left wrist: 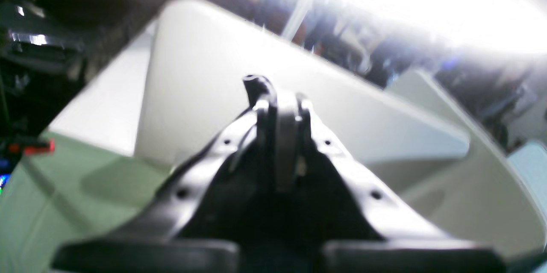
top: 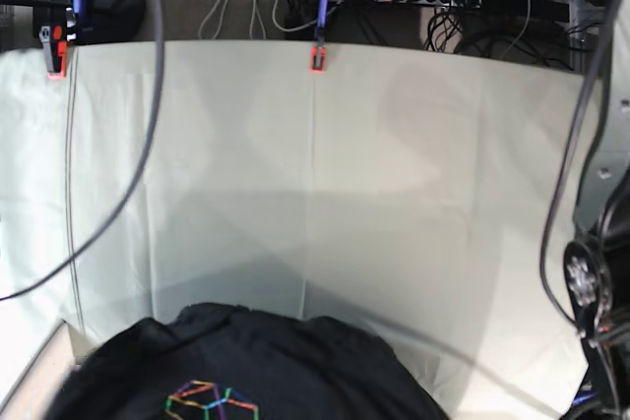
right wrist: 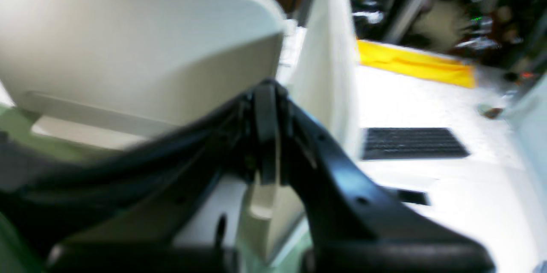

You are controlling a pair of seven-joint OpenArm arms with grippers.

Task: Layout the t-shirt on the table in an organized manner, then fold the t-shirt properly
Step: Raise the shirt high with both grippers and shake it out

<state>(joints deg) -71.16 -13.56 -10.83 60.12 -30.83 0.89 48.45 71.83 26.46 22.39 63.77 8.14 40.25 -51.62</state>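
In the left wrist view, the left gripper [left wrist: 280, 106] points up toward twelve o'clock. Its jaws are pressed together and hold a bit of the dark shirt. Behind it stand pale panels, and a bit of the green table [left wrist: 38, 204] shows at eight o'clock. The picture is blurry. A bit of the shirt shows at the fingertips.

In the right wrist view, the right gripper [right wrist: 267, 106] also points up toward twelve o'clock, jaws together on the shirt. A yellow strip [right wrist: 414, 66] lies on a white table at two o'clock, and a dark keyboard sits at three o'clock. The shirt shows here too, stretching from the fingertips to the lower left.

In the base view, the t-shirt [top: 246, 366] hangs at six o'clock, held up by the grippers. Its colored mark [top: 209, 403] faces up. Red clamps [top: 317, 58] hold the table cloth at twelve o'clock and eleven o'clock. Part of one arm [top: 596, 282] shows at four o'clock.

The shirt looks soft, light and floppy, so it sags and wrinkles when lifted. I think the best places to pinch it are its outer edges, one for each gripper. Both arms look raised and hold it, so laying it out has begun.
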